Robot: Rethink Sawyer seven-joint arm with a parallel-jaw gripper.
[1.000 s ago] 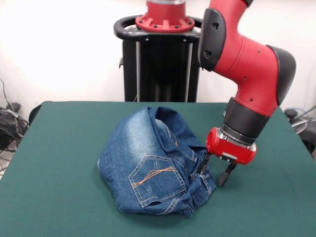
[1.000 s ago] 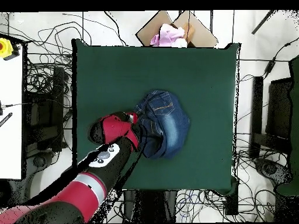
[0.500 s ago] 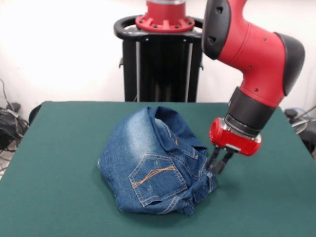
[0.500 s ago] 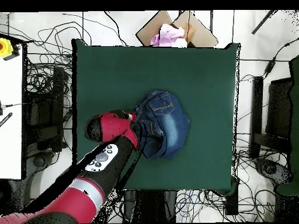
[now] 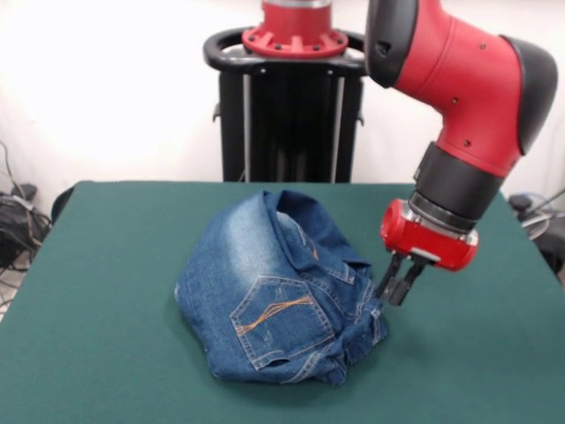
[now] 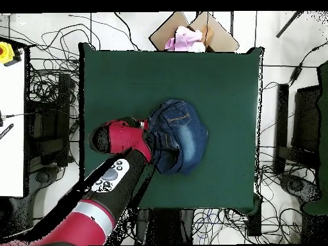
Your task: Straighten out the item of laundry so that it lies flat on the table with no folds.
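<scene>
The jeans (image 5: 281,291) lie bunched in a rounded heap near the middle of the green table (image 5: 97,344), folded over themselves, with one orange-stitched back pocket (image 5: 281,320) facing up on the side nearest the front camera and the waistband rucked along the heap's right edge in the front view. The red and black arm comes down just beside that rucked edge, and its gripper (image 5: 396,283) hangs with its two dark fingers drawn close together, only a narrow slit between them, their tips just above and beside the denim; whether they pinch any cloth cannot be told, though none shows between them. From overhead the red wrist housing lies at the left edge of the jeans (image 6: 181,136), so the gripper itself and the cloth beneath it are hidden in that view. The rest of the table (image 6: 218,77) around the heap is bare felt. Beyond the table edge far from the jeans, seen from overhead, a cardboard box (image 6: 192,29) holds pink cloth (image 6: 182,40), and tangled cables (image 6: 45,96) run along the floor on both sides. A white surface (image 6: 11,115) with a yellow object (image 6: 6,51) lies well apart from the jeans.
</scene>
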